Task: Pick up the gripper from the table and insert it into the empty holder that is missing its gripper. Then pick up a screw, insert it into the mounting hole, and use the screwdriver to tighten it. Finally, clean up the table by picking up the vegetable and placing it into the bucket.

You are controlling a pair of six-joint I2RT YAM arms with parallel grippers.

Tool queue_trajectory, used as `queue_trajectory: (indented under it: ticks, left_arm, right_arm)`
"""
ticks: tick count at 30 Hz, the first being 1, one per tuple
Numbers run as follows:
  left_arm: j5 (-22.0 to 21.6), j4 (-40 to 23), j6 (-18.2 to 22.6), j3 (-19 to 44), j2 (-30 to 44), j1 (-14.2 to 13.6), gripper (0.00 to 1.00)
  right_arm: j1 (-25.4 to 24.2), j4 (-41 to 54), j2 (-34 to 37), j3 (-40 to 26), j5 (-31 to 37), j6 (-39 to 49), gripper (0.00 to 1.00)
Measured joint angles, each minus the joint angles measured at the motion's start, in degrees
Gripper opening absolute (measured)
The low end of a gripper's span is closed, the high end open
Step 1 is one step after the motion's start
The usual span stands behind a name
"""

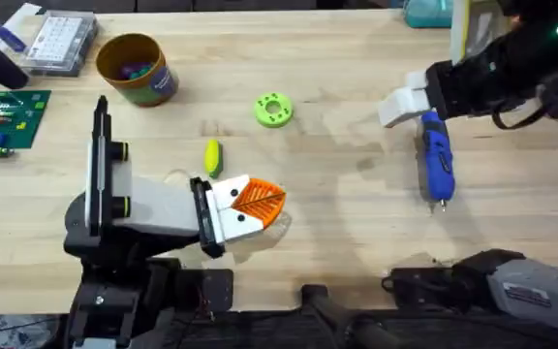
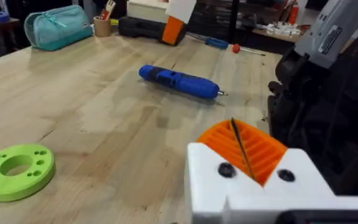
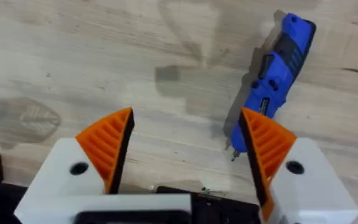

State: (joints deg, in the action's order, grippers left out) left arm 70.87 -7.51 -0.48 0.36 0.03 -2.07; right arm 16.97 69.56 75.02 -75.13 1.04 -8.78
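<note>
Left gripper: white with orange ribbed pads, low over the near part of the big light wooden plank table, pads pressed together, nothing between them.
Vegetable: small yellow toy piece with a green tip, lying on the table just past the left gripper, well apart from the bucket.
Right gripper: white with orange pads, spread wide apart, holding nothing, hanging over the table.
Screwdriver: blue pen-shaped powered tool with a thin metal bit, lying flat on the right side, just beside one pad in the right wrist view, not held.
Ring: lime-green flat ring with holes, lying past the vegetable.
Bucket: round orange-tan tub with a dark blue band, at the far left, small colourful bits inside, too small to tell apart.
</note>
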Motion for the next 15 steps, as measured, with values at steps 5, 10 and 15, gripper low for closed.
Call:
queue_trajectory:
  ticks: [5, 10, 15]
  left_arm:
    - [0.0, -0.01, 0.01, 0.0, 0.0, 0.0, 0.005]
    - [0.0, -0.01, 0.01, 0.0, 0.0, 0.0, 0.005]
    - [0.03, -0.16, -0.01, 0.0, 0.0, 0.0, 0.005]
  right_arm:
    - [0.0, 0.0, 0.01, 0.0, 0.02, 0.01, 0.986]
    - [-0.5, -0.06, 0.01, 0.03, 1.29, 0.16, 0.986]
    - [-6.44, -0.83, 0.0, 2.38, 2.58, 0.23, 0.986]
